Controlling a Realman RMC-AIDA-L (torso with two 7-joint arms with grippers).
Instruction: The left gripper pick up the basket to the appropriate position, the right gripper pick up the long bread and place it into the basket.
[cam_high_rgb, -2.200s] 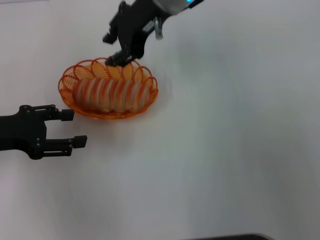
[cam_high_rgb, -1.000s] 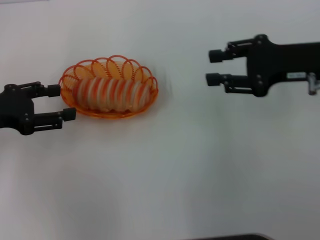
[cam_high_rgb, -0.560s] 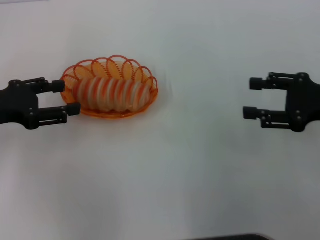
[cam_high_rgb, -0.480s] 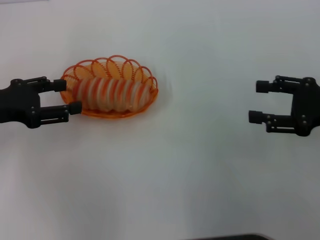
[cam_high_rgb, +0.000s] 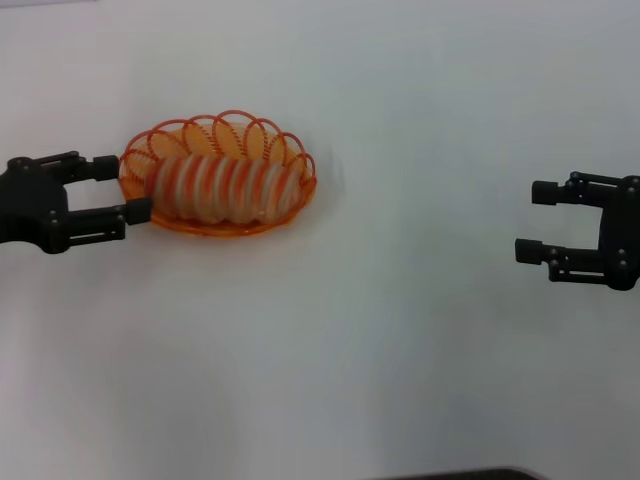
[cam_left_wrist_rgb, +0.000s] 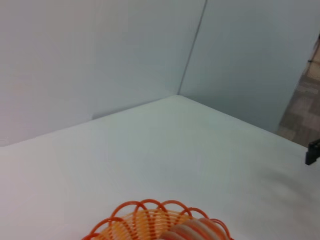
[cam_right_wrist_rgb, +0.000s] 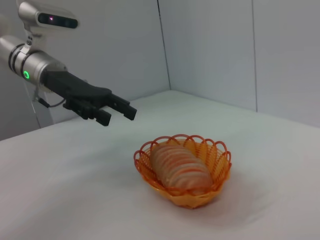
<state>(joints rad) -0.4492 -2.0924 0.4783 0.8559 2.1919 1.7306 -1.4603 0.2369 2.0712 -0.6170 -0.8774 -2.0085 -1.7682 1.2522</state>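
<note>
The orange wire basket sits on the white table at the left. The long bread lies inside it, along its length. My left gripper is open and empty at the basket's left end, its fingertips close to the rim. The right wrist view shows the left gripper held above the table, apart from the basket and the bread. My right gripper is open and empty far to the right. The left wrist view shows the basket's rim and the bread's end.
The white table stretches between the basket and the right gripper. Pale walls stand behind the table. A dark edge shows at the table's near side.
My right gripper left the basket's far rim and swung far to the right, open. My left gripper rose to the basket's left end, then slid slightly left. Basket and bread stayed put.
</note>
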